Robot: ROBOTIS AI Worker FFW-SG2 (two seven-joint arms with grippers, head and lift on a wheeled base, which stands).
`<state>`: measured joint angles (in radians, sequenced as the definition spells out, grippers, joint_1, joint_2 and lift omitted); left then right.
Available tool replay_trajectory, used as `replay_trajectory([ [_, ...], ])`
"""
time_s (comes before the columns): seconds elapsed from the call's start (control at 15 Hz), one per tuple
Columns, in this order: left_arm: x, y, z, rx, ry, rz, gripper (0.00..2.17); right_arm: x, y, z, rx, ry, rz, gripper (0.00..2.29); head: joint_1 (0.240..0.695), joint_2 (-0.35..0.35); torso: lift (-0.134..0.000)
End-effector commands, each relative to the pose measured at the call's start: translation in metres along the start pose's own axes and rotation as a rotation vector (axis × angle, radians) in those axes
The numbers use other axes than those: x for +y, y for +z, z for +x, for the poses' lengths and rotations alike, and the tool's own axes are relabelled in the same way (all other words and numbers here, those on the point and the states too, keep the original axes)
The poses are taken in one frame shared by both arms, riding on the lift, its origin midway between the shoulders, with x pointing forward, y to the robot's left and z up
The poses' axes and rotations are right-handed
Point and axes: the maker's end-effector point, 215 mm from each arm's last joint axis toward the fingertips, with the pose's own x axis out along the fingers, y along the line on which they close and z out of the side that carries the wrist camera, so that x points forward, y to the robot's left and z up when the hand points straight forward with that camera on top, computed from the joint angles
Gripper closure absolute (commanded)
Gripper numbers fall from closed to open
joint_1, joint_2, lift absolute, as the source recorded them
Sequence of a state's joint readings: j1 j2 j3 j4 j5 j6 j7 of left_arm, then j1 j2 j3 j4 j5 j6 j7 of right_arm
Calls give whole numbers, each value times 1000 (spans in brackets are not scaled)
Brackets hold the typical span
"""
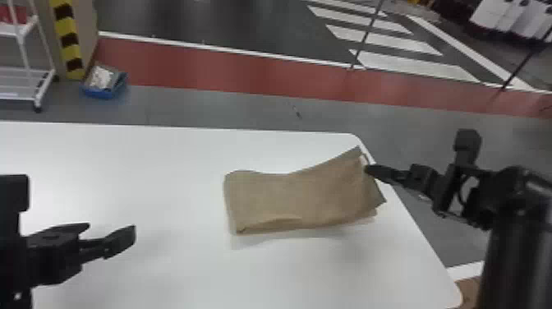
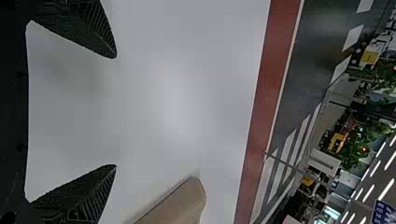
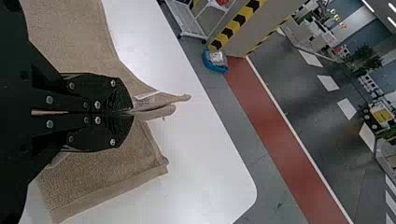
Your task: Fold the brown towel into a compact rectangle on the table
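Note:
The brown towel (image 1: 295,197) lies folded into a long strip on the right half of the white table, its right end raised a little. At that end is my right gripper (image 1: 367,169); in the right wrist view this gripper (image 3: 133,112) is shut on the edge of the towel (image 3: 102,175), whose pinched layers stick out past the fingertips. My left gripper (image 1: 113,232) stands open over the table left of the towel, holding nothing. In the left wrist view the fingers of the left gripper (image 2: 116,112) are wide apart, with a corner of the towel (image 2: 182,200) off to one side.
The white table (image 1: 164,164) has its right edge close beside the towel's right end and beneath the right gripper. On the floor beyond stand a blue bin (image 1: 104,82), a striped pillar (image 1: 67,39) and a white rack (image 1: 24,82).

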<state>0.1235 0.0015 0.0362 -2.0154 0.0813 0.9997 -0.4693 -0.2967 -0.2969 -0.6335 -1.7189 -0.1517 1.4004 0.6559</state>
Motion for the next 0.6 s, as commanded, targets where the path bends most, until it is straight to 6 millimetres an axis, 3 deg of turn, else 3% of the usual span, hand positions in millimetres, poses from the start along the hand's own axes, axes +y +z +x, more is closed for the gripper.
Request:
replay_trajectory([
  [0.0,0,-2,-2,-1,1,-5,36,-4,0,4,0,-7,0,1322,695,-350,-124],
  [0.33,1,-9,-3,3,3,-10,36,-21,0,9,3,-34,19,1312,695,-350,-124],
  [0.4,0,-8,-3,-9,3,-3,36,-33,-3,9,8,-62,13,1099,695,-350,-124],
  [0.53,-2,-9,-3,-10,-1,0,36,-49,-7,10,10,-111,-1,63,695,-350,-124],
])
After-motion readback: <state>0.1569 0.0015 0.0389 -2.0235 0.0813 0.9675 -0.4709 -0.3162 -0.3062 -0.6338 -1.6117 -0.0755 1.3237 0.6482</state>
